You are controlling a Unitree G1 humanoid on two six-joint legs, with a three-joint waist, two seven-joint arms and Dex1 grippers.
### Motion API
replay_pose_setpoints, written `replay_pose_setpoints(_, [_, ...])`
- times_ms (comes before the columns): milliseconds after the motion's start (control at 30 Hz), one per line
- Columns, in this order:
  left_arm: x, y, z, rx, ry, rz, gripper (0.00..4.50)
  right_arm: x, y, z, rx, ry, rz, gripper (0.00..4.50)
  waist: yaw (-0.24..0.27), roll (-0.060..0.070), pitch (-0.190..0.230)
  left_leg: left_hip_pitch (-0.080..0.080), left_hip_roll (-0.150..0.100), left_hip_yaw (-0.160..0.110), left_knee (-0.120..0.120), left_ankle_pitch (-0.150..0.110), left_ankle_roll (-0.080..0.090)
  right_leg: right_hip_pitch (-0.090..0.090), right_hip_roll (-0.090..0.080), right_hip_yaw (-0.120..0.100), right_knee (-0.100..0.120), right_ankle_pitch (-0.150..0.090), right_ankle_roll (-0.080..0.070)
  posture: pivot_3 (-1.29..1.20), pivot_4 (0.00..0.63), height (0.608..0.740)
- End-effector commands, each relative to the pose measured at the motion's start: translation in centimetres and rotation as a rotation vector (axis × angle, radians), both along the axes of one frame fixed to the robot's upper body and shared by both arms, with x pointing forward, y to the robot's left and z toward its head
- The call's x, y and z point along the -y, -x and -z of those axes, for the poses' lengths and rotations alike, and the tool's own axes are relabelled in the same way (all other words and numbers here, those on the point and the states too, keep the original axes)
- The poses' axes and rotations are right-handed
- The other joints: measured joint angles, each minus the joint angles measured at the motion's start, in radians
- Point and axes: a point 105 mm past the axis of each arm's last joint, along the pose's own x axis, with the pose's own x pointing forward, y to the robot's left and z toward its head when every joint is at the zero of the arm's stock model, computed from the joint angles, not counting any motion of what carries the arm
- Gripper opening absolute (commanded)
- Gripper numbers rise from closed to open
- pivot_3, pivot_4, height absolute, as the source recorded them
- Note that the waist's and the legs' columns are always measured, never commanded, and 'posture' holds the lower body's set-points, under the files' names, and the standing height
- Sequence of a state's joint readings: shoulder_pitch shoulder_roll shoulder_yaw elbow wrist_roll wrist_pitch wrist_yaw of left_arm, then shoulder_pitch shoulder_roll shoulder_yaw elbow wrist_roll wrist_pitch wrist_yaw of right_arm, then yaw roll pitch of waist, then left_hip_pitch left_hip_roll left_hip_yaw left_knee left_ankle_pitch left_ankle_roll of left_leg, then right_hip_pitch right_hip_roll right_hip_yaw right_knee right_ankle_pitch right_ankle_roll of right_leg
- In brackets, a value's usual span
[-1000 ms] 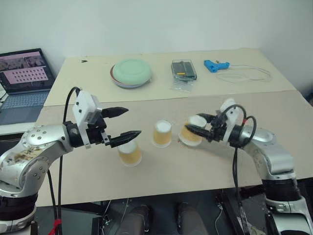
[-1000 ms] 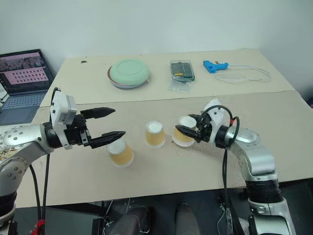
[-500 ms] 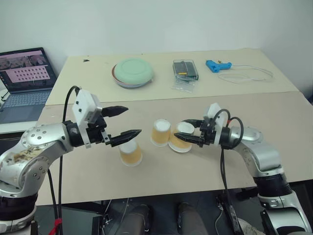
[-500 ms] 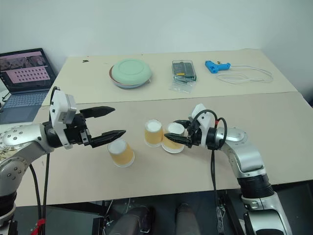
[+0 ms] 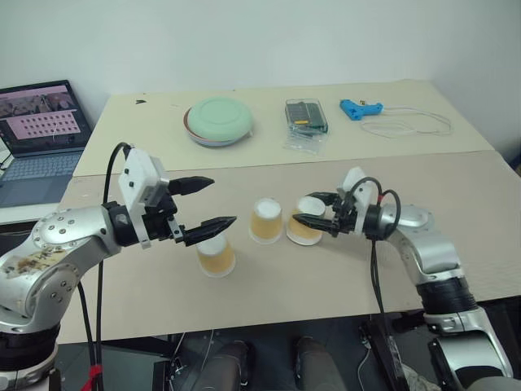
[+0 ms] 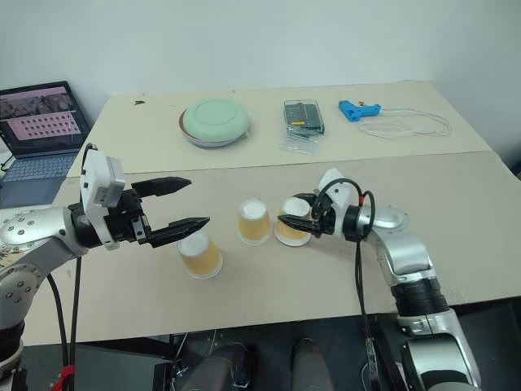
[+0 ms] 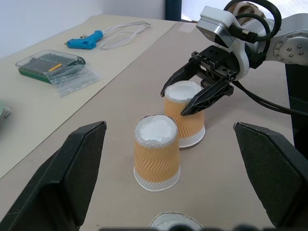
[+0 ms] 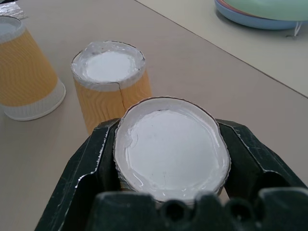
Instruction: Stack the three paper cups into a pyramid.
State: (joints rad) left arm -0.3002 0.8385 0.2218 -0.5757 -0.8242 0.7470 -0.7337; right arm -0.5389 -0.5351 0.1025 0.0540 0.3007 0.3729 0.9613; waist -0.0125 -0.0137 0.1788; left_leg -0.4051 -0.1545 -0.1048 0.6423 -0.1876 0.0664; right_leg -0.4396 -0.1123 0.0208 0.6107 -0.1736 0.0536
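— Three paper cups sit upside down on the tan table (image 5: 342, 277), white bases up. Where does each one stand?

— The right cup (image 5: 305, 221) is clamped near its base between the two black fingers of the right gripper (image 5: 310, 210). Its rim looks to rest on the table, though the fingers hide part of its wall. The middle cup (image 5: 267, 221) stands just beside it on the robot's left; from the head views I cannot tell whether the two touch, and the left wrist view suggests a thin gap at most. The near cup (image 5: 216, 254) stands apart, closer to the robot and further left.

— What about the other arm?

— The left gripper (image 5: 205, 204) hangs above the table with its fingers spread wide and nothing between them. One fingertip overlaps the near cup's base in the head view, so how high it hovers over that cup is hard to judge. In its wrist view that cup (image 7: 172, 222) is cut off at the frame edge.

— And farther back?

— On the paler table behind: a pale green bowl (image 5: 218, 120), a clear plastic case (image 5: 306, 115) with small bags in front whose contents are too small to read, and a blue glue gun (image 5: 361, 108) with a white cord. An open laptop (image 5: 41, 130) sits far left, partly cropped.
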Motion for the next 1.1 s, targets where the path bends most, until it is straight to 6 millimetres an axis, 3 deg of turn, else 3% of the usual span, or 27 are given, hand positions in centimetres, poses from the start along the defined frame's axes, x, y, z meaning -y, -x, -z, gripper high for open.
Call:
replay_pose_setpoints(33, [-0.3,0.3,-0.9,0.044,-0.013,-0.013,4.50,-0.7,-0.1,-1.3,0.057,-0.008,-0.026,2.60,0.001,0.000,0.000,0.000,0.000,0.000,0.000,0.000,0.000,0.000,0.000,0.000,0.000,0.000,0.000,0.00,0.150,0.740])
replay_pose_setpoints(467, [-0.3,0.3,-0.9,0.045,-0.009,-0.017,4.50,-1.0,-0.1,-1.3,0.054,-0.002,-0.041,2.60,0.000,0.000,0.000,0.000,-0.001,0.000,0.000,0.000,0.000,0.000,0.000,0.000,0.000,0.000,0.000,0.00,0.150,0.740])
replay_pose_setpoints(533, [-0.3,0.3,-0.9,0.044,-0.010,-0.018,4.50,-1.1,-0.1,-1.3,0.050,-0.006,-0.044,3.60,0.000,0.000,0.000,0.000,-0.001,0.000,0.000,0.000,0.000,0.000,0.000,0.000,0.000,0.000,0.000,0.00,0.150,0.740])
replay_pose_setpoints(633, [-0.3,0.3,-0.9,0.044,-0.010,-0.019,4.50,-1.2,0.0,-1.3,0.056,-0.002,-0.050,4.42,0.001,0.000,0.000,0.000,-0.001,0.000,0.000,0.000,0.000,0.000,0.000,0.000,0.000,0.000,0.000,0.00,0.150,0.740])
replay_pose_setpoints(800, [-0.4,0.2,-0.9,0.044,-0.010,-0.022,4.50,-1.4,0.2,-1.7,0.060,-0.013,-0.059,4.42,0.001,0.000,0.000,0.000,-0.001,0.000,0.000,0.000,0.000,0.000,0.000,0.000,0.000,0.000,0.000,0.00,0.150,0.740])
replay_pose_setpoints(933, [-0.4,0.2,-0.8,0.042,-0.012,-0.024,4.50,-1.1,0.6,-2.8,0.084,-0.026,-0.067,4.42,0.000,0.000,0.000,0.000,-0.001,0.000,0.000,0.000,0.000,0.000,0.000,0.000,0.000,0.000,0.000,0.00,0.150,0.740])
replay_pose_setpoints(1100, [-0.6,0.1,-0.7,0.041,-0.012,-0.028,4.50,-1.1,2.3,-7.0,0.158,-0.078,-0.131,4.42,0.001,0.000,0.000,0.000,-0.001,0.000,0.000,0.000,0.000,0.000,0.000,0.000,0.000,0.000,0.000,0.00,0.150,0.740])
